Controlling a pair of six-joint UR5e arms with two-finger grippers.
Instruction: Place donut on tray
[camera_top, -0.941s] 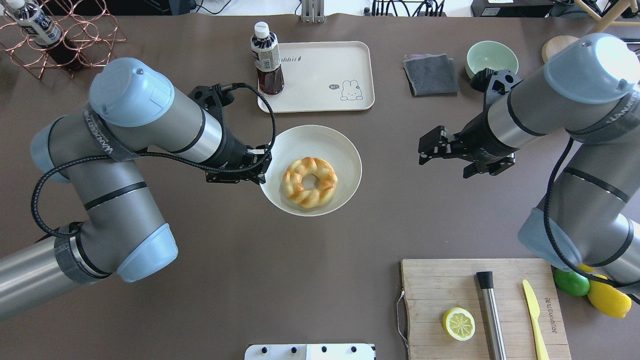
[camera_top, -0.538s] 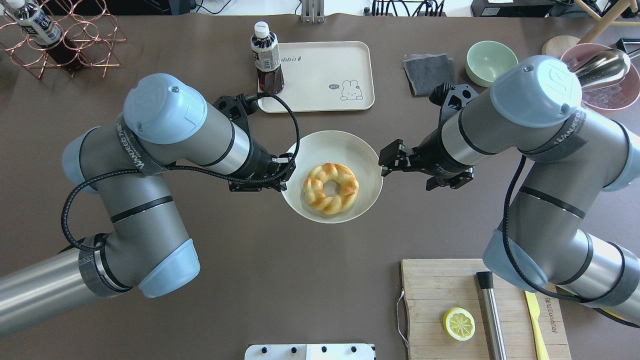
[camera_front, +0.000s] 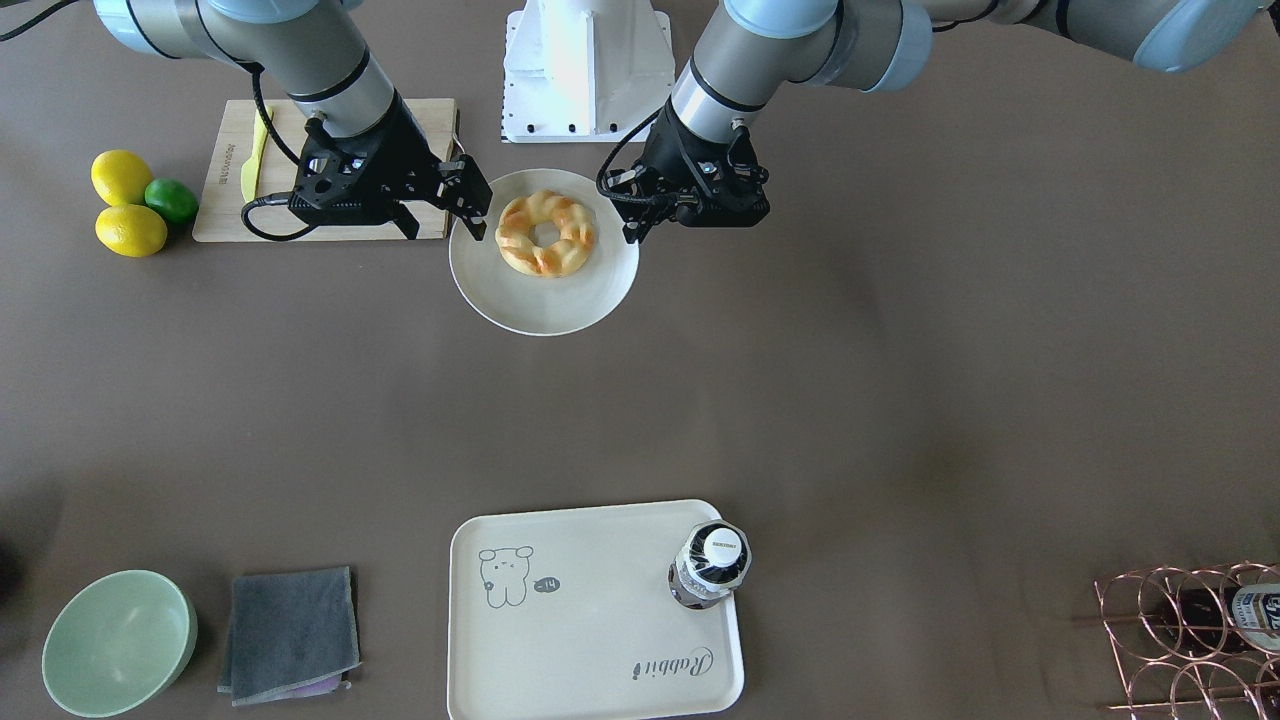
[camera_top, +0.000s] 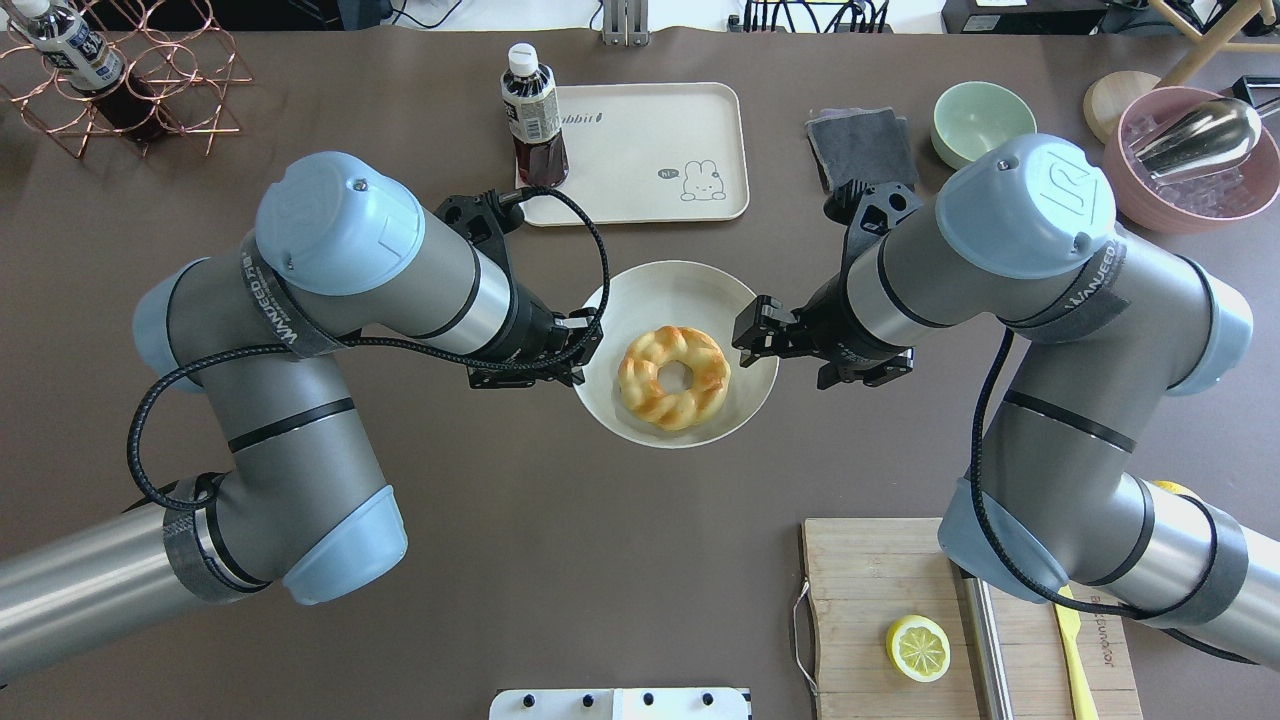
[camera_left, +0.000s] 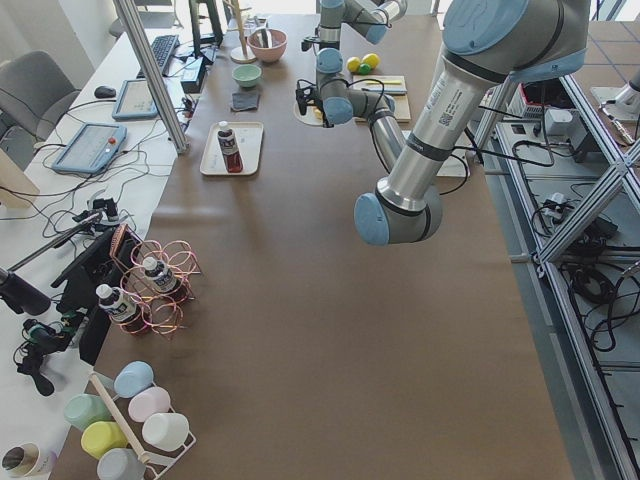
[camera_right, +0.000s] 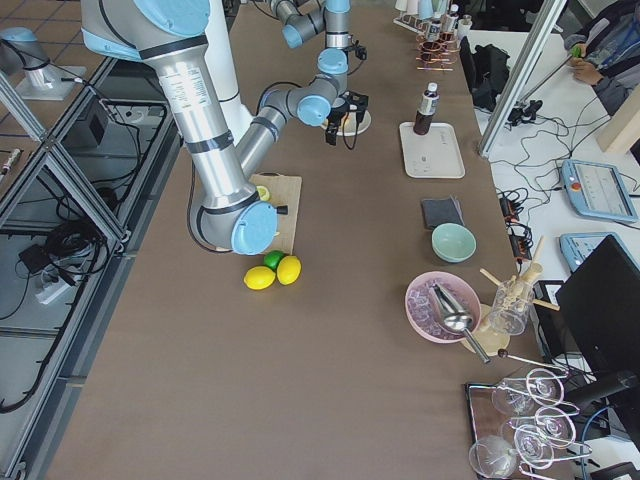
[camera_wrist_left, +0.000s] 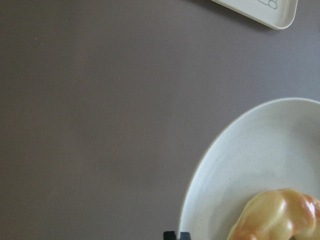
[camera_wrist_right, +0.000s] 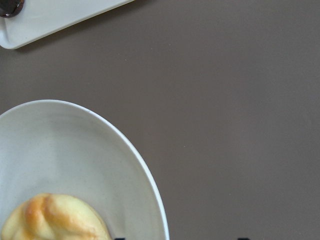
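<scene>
Right pincer (camera_top: 752, 335) nearer plate (camera_top: 700, 285), bottle (camera_top: 533, 120) standing on tray (camera_top: 650, 150) corner

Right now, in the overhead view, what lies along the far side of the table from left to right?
Copper wire rack → tray → grey cloth → green bowl → pink bowl

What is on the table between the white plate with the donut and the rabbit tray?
Nothing. In the front-facing view, only bare brown table separates the plate from the tray.
</scene>
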